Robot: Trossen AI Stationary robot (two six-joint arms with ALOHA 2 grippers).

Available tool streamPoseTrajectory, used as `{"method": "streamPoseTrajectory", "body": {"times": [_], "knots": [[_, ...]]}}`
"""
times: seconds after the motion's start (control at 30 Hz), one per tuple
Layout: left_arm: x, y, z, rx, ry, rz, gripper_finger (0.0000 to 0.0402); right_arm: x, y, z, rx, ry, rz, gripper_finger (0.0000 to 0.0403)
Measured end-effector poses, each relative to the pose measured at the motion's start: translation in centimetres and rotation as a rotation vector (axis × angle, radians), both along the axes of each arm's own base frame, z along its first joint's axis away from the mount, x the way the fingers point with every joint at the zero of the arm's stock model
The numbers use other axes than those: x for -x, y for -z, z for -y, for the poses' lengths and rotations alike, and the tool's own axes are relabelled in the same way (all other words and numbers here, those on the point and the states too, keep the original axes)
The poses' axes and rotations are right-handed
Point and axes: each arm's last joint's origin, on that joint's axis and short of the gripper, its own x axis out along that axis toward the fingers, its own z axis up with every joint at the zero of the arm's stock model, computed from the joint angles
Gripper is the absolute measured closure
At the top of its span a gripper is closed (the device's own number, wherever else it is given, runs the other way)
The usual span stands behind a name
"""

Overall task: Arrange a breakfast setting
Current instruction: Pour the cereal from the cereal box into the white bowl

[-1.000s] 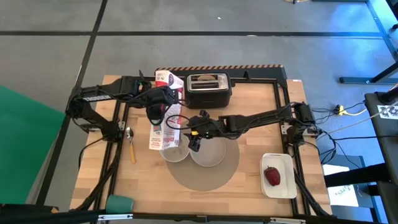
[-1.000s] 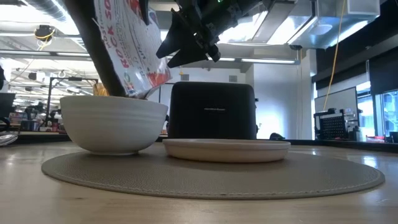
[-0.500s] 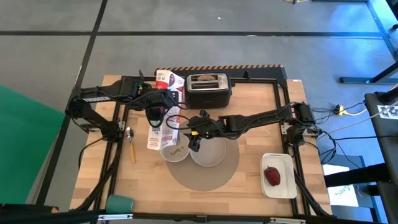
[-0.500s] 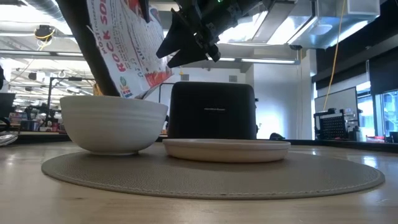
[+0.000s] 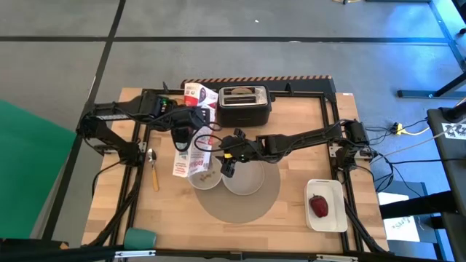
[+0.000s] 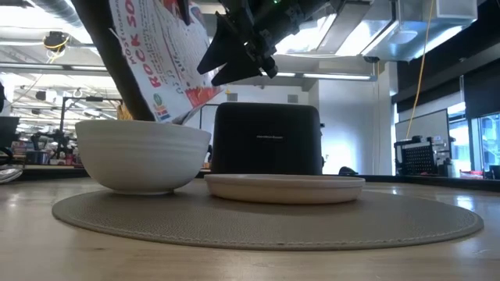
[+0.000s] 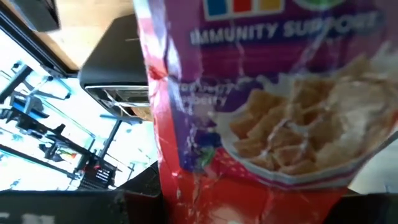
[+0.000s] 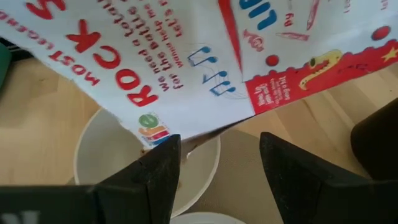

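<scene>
At the table's near left corner a teal cup (image 5: 140, 237) is lying on its side. Near the right edge the white tray (image 5: 329, 216) is carrying the red fruit (image 5: 319, 206). The grey mat (image 5: 240, 200) is lying at the middle of the table, nearer its front edge, with the white bowl (image 5: 204, 175) sitting on the mat's left rim and the small plate (image 5: 244, 178) just beside it. Brown cereal pieces are showing inside the bowl. The right gripper (image 5: 227, 167) is hovering between bowl and plate with its fingers (image 8: 157, 173) parted and nothing between them. The left gripper (image 5: 182, 136) is gripping a cereal bag (image 5: 191, 149), tilted mouth-down over the bowl. The spoon (image 5: 153, 169) is lying near the left edge. The black toaster (image 5: 245, 103) is standing at the back edge.
</scene>
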Motion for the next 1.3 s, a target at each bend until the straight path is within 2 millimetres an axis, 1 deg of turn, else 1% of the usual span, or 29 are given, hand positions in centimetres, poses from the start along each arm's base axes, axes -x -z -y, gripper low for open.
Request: {"method": "streamPoseTrajectory", "body": {"times": [0.23,0.33,0.47,0.7,0.83,0.93,1.03,1.2,1.3], "knots": [[0.0,0.0,0.0,-0.012,0.003,-0.005,0.0243,0.0,0.1,0.0,0.001,0.001,-0.008,0.0194],[0.0,-0.1,0.6,-0.031,0.022,-0.001,0.0243,0.1,0.1,0.0,0.001,0.002,-0.010,0.0194],[-0.1,0.0,1.1,-0.009,0.043,0.003,0.0243,0.1,0.1,0.0,-0.015,0.014,-0.009,0.0194],[0.0,0.0,1.1,-0.019,0.025,0.009,0.0243,0.1,0.1,0.0,-0.012,0.023,-0.008,0.0194],[-0.1,0.7,0.5,-0.037,0.015,-0.034,0.0243,0.1,0.1,0.0,-0.013,0.024,-0.008,0.0194],[-0.2,1.1,0.8,-0.068,0.017,-0.038,0.0243,0.1,0.1,0.1,-0.015,0.036,-0.006,0.0194],[-0.3,1.4,1.4,-0.061,0.047,-0.048,0.0243,0.1,0.1,0.1,-0.023,0.045,-0.007,0.0194],[-0.4,1.3,1.9,-0.090,0.062,-0.033,0.0243,0.1,0.1,0.1,-0.025,0.043,-0.009,0.0194],[-0.5,1.2,1.8,-0.098,0.057,-0.026,0.0243,0.1,0.1,0.1,-0.026,0.043,-0.010,0.0194]]}}
